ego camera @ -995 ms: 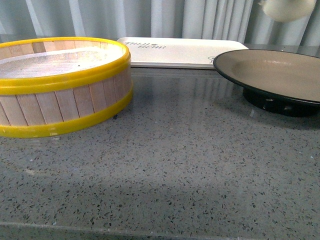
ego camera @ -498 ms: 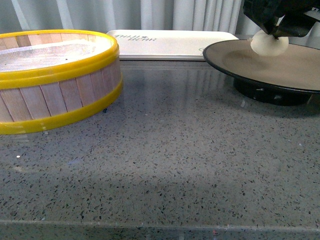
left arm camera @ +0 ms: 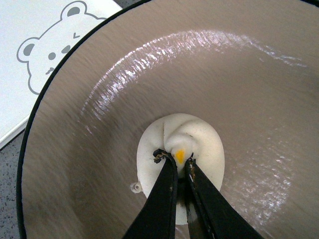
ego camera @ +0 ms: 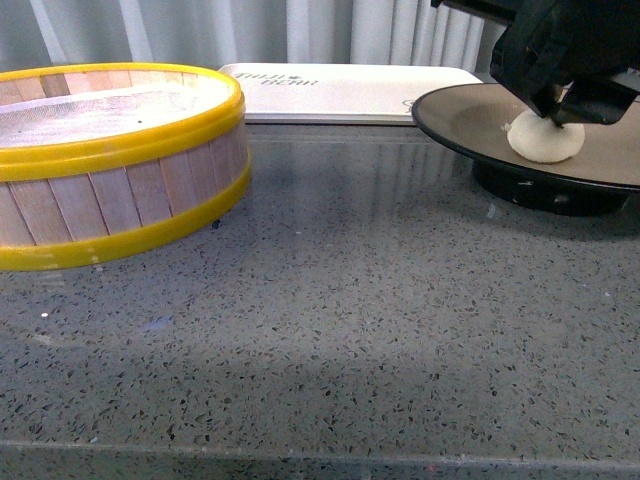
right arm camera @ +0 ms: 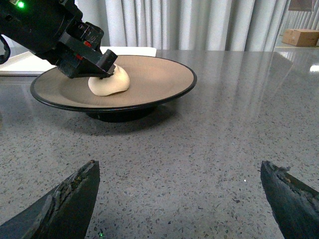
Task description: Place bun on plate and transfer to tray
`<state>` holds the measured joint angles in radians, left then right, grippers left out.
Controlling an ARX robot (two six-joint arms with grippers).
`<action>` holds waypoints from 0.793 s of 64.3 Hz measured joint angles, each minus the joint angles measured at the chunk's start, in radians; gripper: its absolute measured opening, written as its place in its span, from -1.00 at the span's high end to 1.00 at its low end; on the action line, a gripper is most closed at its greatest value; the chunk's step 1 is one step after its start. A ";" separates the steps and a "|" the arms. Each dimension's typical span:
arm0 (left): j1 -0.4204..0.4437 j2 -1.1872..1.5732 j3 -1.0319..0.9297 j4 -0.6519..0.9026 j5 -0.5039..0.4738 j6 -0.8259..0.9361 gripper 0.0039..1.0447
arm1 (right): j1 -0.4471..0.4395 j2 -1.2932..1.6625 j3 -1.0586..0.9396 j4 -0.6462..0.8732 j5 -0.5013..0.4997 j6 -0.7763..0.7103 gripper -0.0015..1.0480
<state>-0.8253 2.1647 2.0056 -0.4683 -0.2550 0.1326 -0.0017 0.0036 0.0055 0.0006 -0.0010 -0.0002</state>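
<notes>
The white bun (ego camera: 545, 140) rests inside the brown plate (ego camera: 470, 112) at the right of the front view. My left gripper (ego camera: 560, 105) is shut on the bun's pinched top from above. In the left wrist view the black fingers (left arm camera: 162, 194) pinch the bun (left arm camera: 204, 144) at the plate's (left arm camera: 99, 149) middle. The right wrist view shows the bun (right arm camera: 107, 83) on the plate (right arm camera: 164, 74) under the left gripper (right arm camera: 102, 67). My right gripper (right arm camera: 182, 194) is open above bare counter, short of the plate. The cream tray (ego camera: 340, 90) lies behind the plate.
A yellow-rimmed wooden steamer basket (ego camera: 110, 165) stands at the left of the grey speckled counter (ego camera: 350, 320). The tray's bear drawing (left arm camera: 50, 50) shows beside the plate. Curtains hang behind. A cardboard box (right arm camera: 301, 36) sits far off.
The left gripper has come down with the bun, from above the frame's top to the plate's surface. The view has shifted slightly.
</notes>
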 joint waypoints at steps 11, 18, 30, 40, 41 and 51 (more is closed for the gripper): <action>-0.004 0.000 -0.002 0.006 -0.009 -0.012 0.70 | 0.000 0.000 0.000 0.000 0.000 0.000 -0.84; -0.005 -0.002 -0.002 0.005 -0.010 -0.023 0.40 | 0.000 0.000 0.000 0.000 0.000 0.000 -0.84; -0.007 -0.016 0.017 -0.013 0.009 -0.045 -0.22 | 0.000 0.000 0.000 0.000 0.000 0.000 -0.84; -0.007 -0.044 0.047 -0.023 0.025 -0.058 -0.66 | 0.000 0.000 0.000 0.000 0.000 0.000 -0.84; -0.006 -0.048 0.047 -0.023 0.026 -0.059 -0.70 | 0.000 0.000 0.000 0.000 0.000 0.000 -0.84; 0.013 -0.153 0.007 0.020 0.048 -0.066 -0.87 | 0.000 0.000 0.000 0.000 0.000 0.000 -0.84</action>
<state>-0.8124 2.0113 2.0129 -0.4480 -0.2070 0.0666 -0.0017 0.0036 0.0055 0.0006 -0.0010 -0.0002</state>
